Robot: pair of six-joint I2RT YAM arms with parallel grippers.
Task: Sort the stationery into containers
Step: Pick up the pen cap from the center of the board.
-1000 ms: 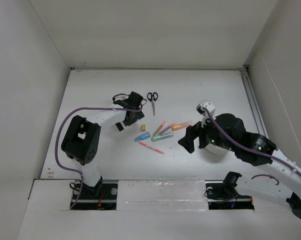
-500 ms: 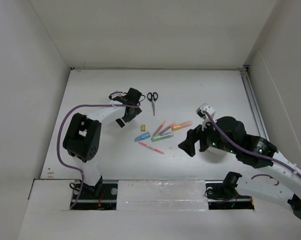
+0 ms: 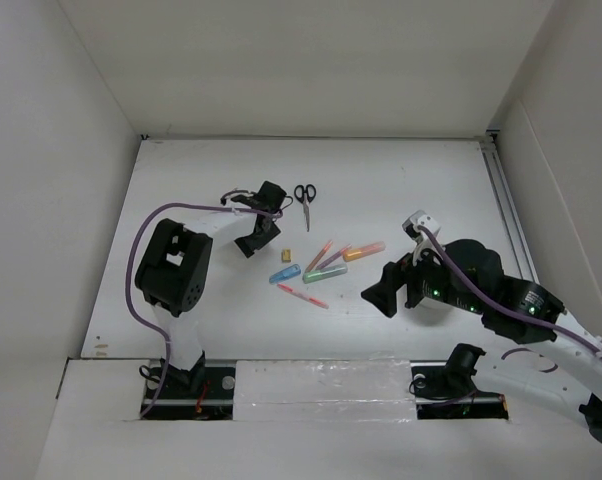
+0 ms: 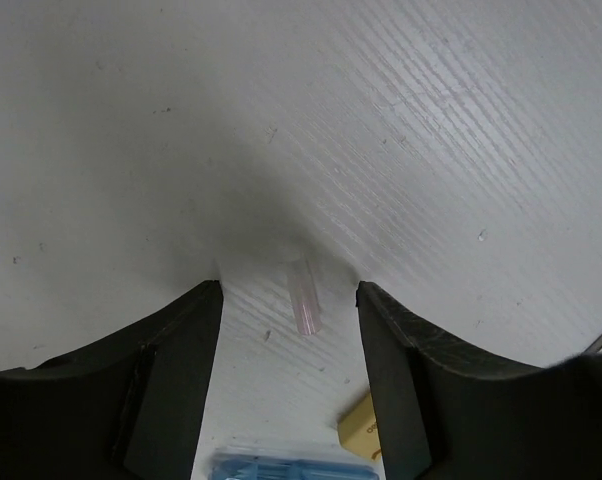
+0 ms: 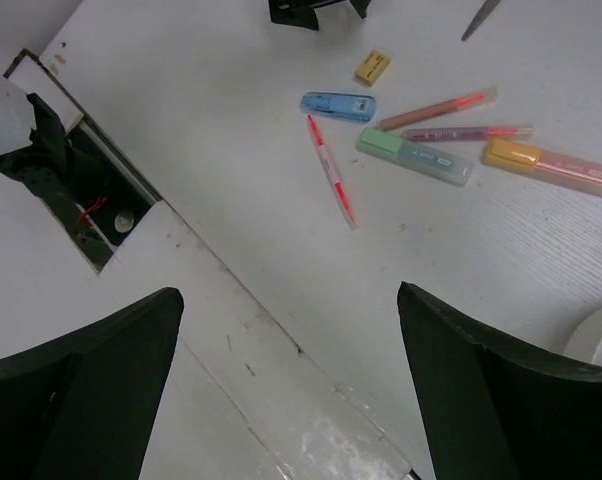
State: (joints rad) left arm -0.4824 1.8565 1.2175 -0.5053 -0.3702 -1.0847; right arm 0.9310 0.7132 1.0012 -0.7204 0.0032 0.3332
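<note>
Pens (image 3: 302, 296), markers (image 3: 324, 273) and scissors (image 3: 305, 194) all lie on the table (image 3: 181, 180). I see none in the cup (image 5: 599, 338). The left gripper (image 4: 289, 295) and right gripper (image 5: 289, 300) are wide apart and hold nothing.

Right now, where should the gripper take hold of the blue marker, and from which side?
Grip the blue marker across the middle of its barrel, coming straight down from above. It lies flat on the table, so only its two long sides can be pinched, and both look free; the red pen crowds just one end.
</note>
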